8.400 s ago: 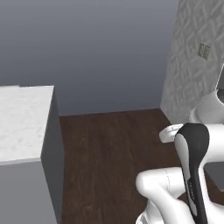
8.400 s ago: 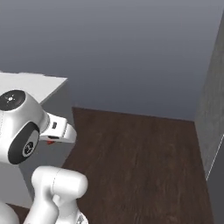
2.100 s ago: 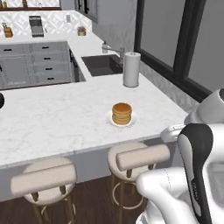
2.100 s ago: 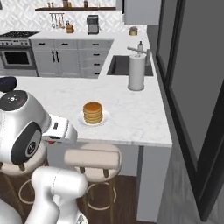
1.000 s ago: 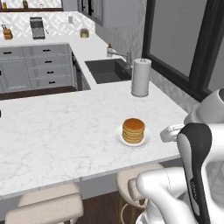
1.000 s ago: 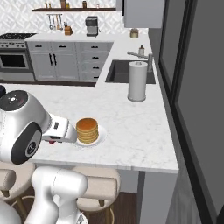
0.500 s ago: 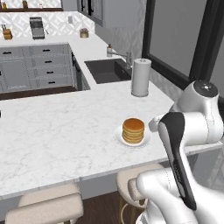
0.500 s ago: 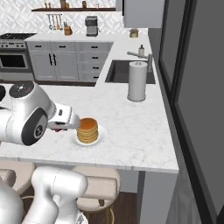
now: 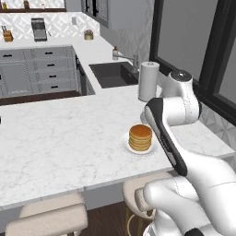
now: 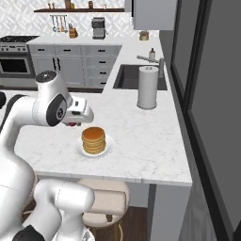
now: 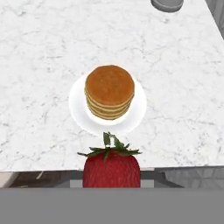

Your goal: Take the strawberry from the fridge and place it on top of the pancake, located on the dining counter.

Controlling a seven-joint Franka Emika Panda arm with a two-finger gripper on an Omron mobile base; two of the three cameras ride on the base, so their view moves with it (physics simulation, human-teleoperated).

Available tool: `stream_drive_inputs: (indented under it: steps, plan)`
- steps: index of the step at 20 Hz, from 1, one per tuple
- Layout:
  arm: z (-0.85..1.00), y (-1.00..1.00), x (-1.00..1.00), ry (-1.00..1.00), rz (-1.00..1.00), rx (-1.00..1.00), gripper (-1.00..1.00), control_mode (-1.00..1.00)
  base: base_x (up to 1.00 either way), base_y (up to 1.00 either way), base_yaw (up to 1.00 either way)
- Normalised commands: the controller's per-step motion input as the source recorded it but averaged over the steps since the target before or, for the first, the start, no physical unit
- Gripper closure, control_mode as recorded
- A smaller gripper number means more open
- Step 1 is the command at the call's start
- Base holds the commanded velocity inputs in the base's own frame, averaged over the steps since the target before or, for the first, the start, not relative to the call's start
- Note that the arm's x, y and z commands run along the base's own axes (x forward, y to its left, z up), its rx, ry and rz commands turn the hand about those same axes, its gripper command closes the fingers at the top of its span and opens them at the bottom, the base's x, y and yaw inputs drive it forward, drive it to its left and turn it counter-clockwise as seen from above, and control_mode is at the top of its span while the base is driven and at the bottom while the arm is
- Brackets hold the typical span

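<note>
1. Counter (image 9: 60, 133): wide white marble slab with faint grey veins, running toward a sink (image 9: 112, 73) set in its far stretch, below dark windows.
2. Arm (image 9: 170, 110): white, bent over the near edge of the counter, close beside the pancake; in the right base view, rising at left and reaching in toward the plate.
3. Stools (image 9: 50, 216): pale cushioned seats tucked under the near overhang, one more (image 10: 106, 197) seen in the right base view.
4. Towel roll (image 10: 148, 87): upright white cylinder on the counter, just beside the sink, well apart from the pancake.
5. Plate (image 11: 78, 109): round, white, flat on the marble near the counter's front edge.
6. Pancake (image 11: 109, 91): golden-brown stack of several layers, centred on the plate, top bare.
7. Gripper (image 10: 71, 123): held above the counter, just left of the pancake in the right base view; a red spot showing under the hand. Finger tips hidden behind the fruit in the hand view, so whether clamped or slack: cannot tell for certain, though the fruit sits right where the tips would be.
8. Strawberry (image 11: 111, 168): red, with green leaves pointing toward the pancake, at the bottom middle of the hand view, near the plate's rim in that picture and off the pancake, not resting on the stack.
</note>
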Motion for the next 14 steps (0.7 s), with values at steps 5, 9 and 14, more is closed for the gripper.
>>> stream_drive_inputs:
  steps: [5,9,14]
  plan:
    - [-0.43,0.01,0.82,0.25,0.0,0.0,1.0,-1.0,0.0,0.0,0.0]
    - [-0.67,0.0,0.76,0.14,0.0,0.0,1.0,-1.0,0.0,0.0,0.0]
    - [-0.51,0.0,0.75,0.01,0.0,0.0,1.0,-1.0,0.0,0.0,0.0]
